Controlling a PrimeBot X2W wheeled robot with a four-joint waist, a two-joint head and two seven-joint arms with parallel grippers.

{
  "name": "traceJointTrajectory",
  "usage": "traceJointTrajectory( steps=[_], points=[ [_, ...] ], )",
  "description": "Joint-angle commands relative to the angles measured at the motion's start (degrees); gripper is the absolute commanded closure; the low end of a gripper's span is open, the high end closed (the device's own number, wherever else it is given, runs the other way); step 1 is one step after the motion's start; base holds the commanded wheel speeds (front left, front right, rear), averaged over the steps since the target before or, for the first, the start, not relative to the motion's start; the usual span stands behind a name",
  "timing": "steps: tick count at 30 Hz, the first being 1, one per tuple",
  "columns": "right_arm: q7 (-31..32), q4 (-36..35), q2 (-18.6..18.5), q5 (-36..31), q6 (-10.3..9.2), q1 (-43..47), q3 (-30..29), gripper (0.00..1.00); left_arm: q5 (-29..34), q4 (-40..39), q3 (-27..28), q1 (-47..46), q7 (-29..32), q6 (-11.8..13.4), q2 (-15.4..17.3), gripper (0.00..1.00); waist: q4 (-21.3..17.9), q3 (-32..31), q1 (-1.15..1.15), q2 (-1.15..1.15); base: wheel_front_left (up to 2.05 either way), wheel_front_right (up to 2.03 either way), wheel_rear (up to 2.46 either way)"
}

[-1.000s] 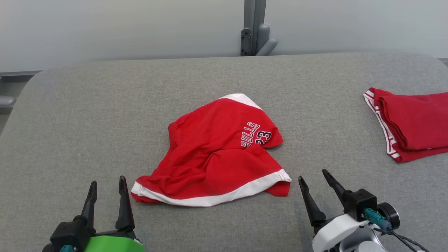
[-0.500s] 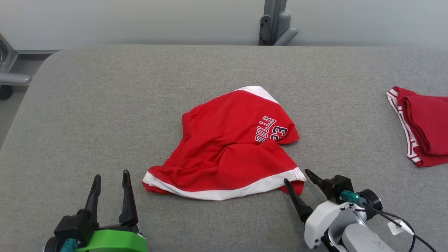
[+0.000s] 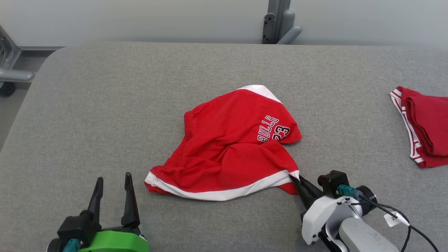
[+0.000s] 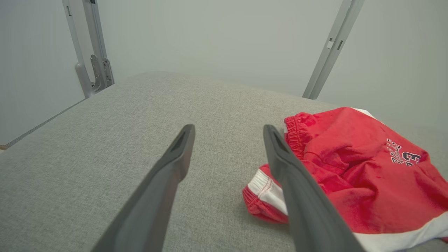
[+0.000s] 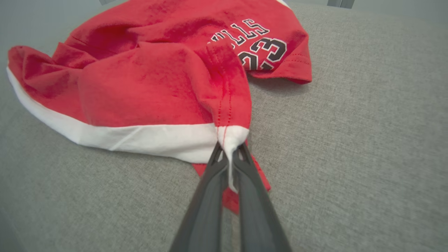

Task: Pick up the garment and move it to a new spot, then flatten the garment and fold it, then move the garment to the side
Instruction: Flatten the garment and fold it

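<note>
The garment (image 3: 231,147) is a pair of red shorts with white trim and a "BULLS 23" print, lying crumpled in the middle of the grey padded table (image 3: 105,105). My right gripper (image 3: 296,179) is shut on the white hem at the garment's near right corner; the right wrist view shows the cloth (image 5: 168,87) pinched between the two fingertips of the right gripper (image 5: 229,151). My left gripper (image 3: 112,178) stands open at the lower left, short of the garment's near left corner. In the left wrist view the left gripper (image 4: 229,130) is open with the garment (image 4: 350,168) to its right.
A second red garment with white stripes (image 3: 425,126) lies folded at the table's right edge. A grey metal post (image 3: 278,21) stands behind the table's far edge. The table's left edge drops off by a metal frame (image 3: 10,66).
My right gripper has moved left and down to the garment's near right corner and shut on its white hem. The head camera has shifted, so the whole picture has slid. The left gripper stays open.
</note>
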Motion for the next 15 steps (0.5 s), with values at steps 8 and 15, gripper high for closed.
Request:
traceJointTrajectory(
  steps=[8, 15],
  points=[
    [-1.2, 0.1, -1.6, 2.4, -0.05, -1.1, 0.7, 1.0, 0.7, 7.5, -3.2, -1.2, -0.2, -3.7, 0.1, 0.0, -1.1, -0.3, 0.0, 0.39, 0.0, 0.0, 0.0],
    [-1.6, 0.4, -2.5, 2.4, -0.06, -0.8, 0.3, 1.0, -1.1, 12.4, -6.5, -2.9, 2.0, -5.7, 1.4, 0.0, -1.6, -0.2, 0.0, 0.39, 0.0, 0.0, 0.0]
  ],
)
